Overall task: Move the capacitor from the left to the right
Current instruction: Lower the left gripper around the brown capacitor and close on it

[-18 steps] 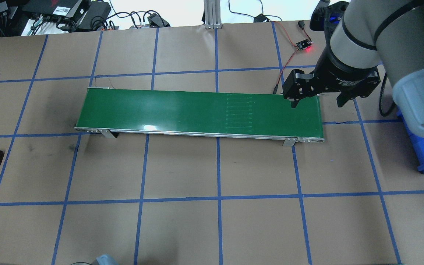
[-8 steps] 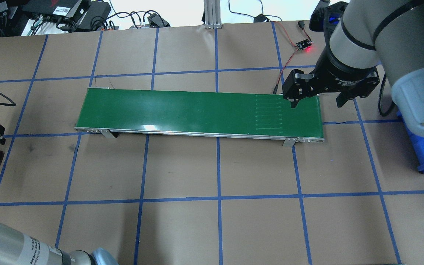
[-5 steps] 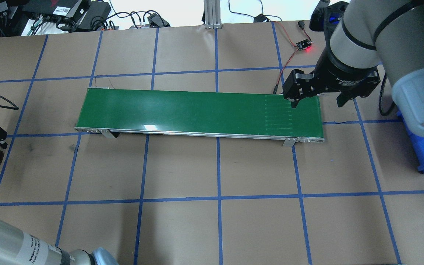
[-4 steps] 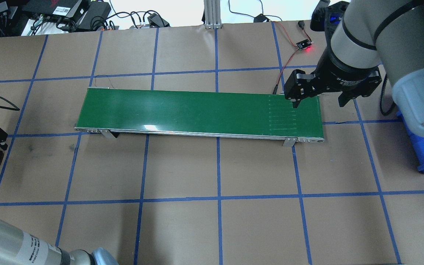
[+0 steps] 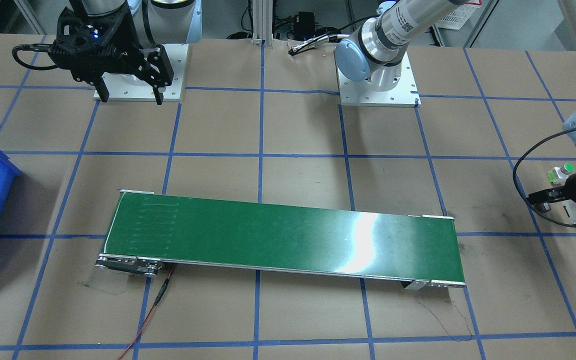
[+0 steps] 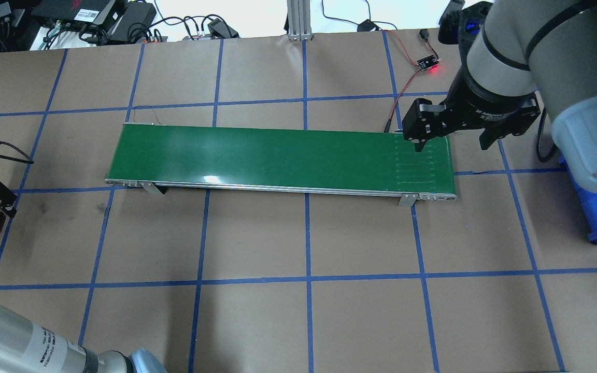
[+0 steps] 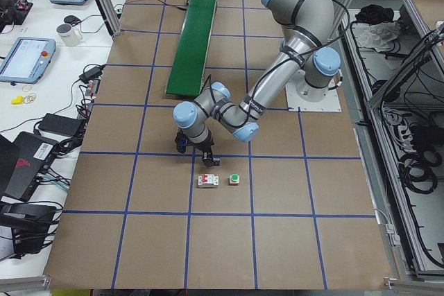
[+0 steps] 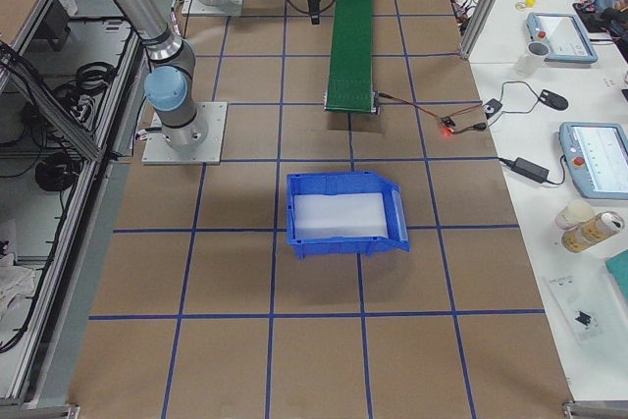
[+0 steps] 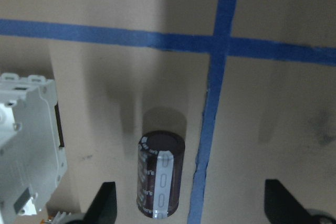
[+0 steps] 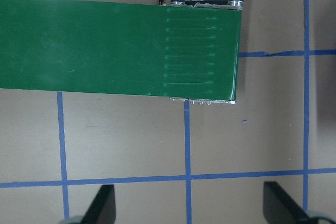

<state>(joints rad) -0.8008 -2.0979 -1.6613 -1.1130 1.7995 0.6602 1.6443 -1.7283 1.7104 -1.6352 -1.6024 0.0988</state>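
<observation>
A table [image 6: 360, 321] papered in brown and gridded with blue tape carries a long green conveyor belt [image 6: 278, 155] across its middle, with a blue bin [image 8: 339, 246] standing on the table beyond the belt's end on the robot's right. The right gripper [image 6: 451, 144] hangs by that same end of the belt, its jaws spread wide and holding nothing. At the opposite end of the table, well apart from the belt, the left gripper [image 9: 191, 208] points down, jaws also wide apart and empty. A white breaker [image 9: 29, 145] with red switches sits there. Just beside it lies the capacitor [image 9: 160, 174], dark brown with a pale grey strip. It rests on its side between the breaker and a blue tape line, within the span of the left gripper's two fingertips, with neither touching it. A small green-capped button [image 7: 234, 179] stands near the breaker's other side
</observation>
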